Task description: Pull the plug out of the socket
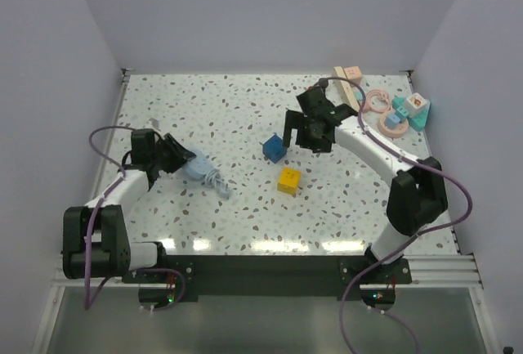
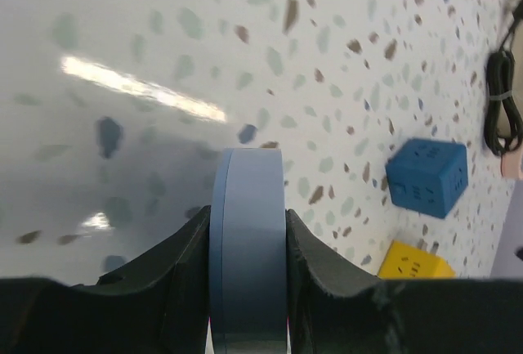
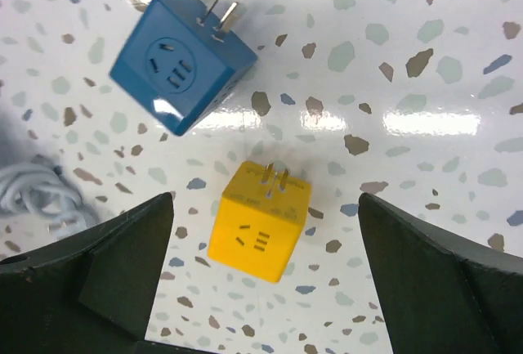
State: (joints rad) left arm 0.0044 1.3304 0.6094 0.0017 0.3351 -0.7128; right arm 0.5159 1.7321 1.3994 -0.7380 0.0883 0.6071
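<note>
Nearest, the left end effector (image 2: 248,223) is clamped on a pale blue piece (image 2: 248,289), and a pale lead (image 1: 219,184) trails from it across the surface (image 1: 204,109). Further in, a yellow cube (image 3: 257,223) and a blue cube (image 3: 180,64) lie apart. Above them the right end effector (image 3: 263,199) is spread wide, with nothing gripped.

Farthest, toward the back right, the socket (image 1: 350,92) lies near pink rings (image 1: 380,100). A thin black cord (image 2: 500,105) is seen bundled at the edge of the left wrist view. The plug itself can be made out in the top view, and it is not seated in the socket.

The plug is judged small, light and rigid, held in a socket only by the friction of its pins. Its cord is limp and should not be tugged. The head is best pinched across its flat sides, close to the socket face, and drawn straight out. The socket is judged light enough to slide or lift, so it may need to be pinned down.
</note>
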